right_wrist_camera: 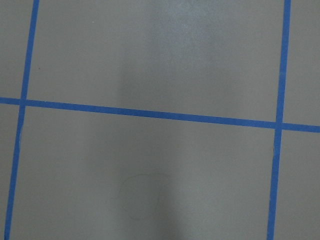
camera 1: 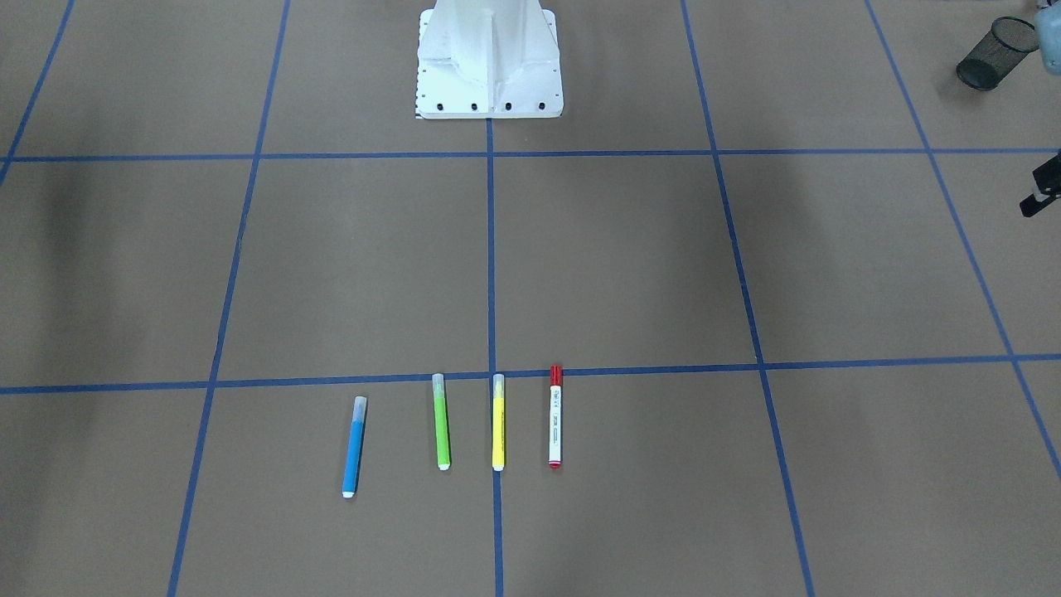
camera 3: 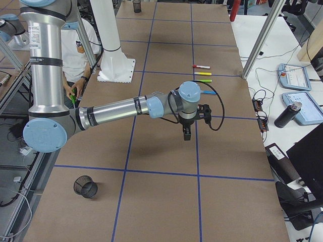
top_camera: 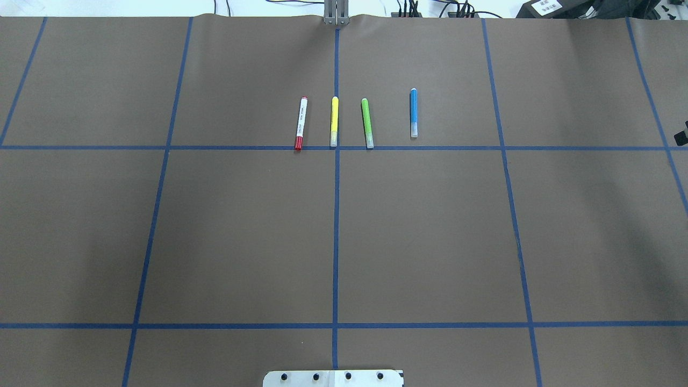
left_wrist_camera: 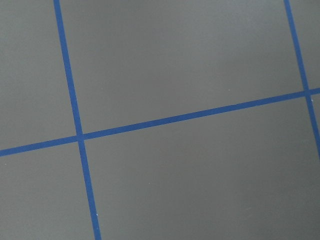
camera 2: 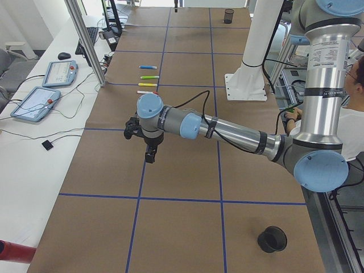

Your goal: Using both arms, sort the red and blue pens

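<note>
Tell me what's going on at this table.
Nothing is being handled yet. The red marker, yellow pen, green pen and blue pen lie side by side, untouched, on the table. The left gripper and right gripper hang over bare table towards opposite ends, well away from the pens, carrying none of them. A black mesh cup sits near each end.

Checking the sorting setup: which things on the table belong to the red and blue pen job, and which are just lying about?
Job: white-barrelled marker with red cap; bright blue pen with clear cap.
Lying about: lime-green pen with clear cap; yellow pen with clear cap.
</note>
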Available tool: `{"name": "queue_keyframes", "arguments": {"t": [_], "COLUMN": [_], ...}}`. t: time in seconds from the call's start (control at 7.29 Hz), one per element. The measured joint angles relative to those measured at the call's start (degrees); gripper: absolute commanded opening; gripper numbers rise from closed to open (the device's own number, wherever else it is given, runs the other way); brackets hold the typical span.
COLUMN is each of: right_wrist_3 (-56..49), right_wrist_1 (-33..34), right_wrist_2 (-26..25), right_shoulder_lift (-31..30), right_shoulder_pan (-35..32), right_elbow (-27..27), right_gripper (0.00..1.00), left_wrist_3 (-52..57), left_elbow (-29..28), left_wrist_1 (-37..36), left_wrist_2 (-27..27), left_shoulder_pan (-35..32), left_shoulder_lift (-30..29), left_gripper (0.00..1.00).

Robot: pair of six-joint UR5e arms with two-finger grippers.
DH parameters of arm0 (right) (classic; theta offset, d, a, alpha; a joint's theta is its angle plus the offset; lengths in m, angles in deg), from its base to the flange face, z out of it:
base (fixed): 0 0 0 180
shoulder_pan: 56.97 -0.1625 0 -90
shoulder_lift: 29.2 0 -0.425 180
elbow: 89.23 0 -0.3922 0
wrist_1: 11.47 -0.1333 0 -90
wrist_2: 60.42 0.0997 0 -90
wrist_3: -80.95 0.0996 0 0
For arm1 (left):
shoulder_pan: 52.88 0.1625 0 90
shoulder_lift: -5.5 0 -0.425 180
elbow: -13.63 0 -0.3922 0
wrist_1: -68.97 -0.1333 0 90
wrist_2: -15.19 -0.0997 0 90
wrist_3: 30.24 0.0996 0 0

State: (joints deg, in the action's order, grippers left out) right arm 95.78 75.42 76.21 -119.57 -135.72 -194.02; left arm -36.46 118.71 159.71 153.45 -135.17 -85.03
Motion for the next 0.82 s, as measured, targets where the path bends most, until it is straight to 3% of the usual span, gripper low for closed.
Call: {"name": "queue_keyframes", "arguments": {"t": [0.55, 0.82], "right_wrist_3": [0.04, -0.08], "right_wrist_1": [-9.56, -11.06], "right_wrist_2": [1.36, 1.88], "right_shoulder_lift": [-1.09, -1.58], "right_shoulder_pan": [0.23, 0.55], "right_elbow": [1.16, 1.23], "right_gripper": [1.0, 1.0], "left_wrist_3": [-7.22, -8.11], "left_elbow": [0.41, 0.4], "left_wrist_1": [4.83, 6.08], "left_wrist_2": [0.01, -0.08], "left_shoulder_pan": [1.71, 3.26], "left_shoulder_lift": [0.06, -0.03], "left_gripper": [0.99, 0.99]}}
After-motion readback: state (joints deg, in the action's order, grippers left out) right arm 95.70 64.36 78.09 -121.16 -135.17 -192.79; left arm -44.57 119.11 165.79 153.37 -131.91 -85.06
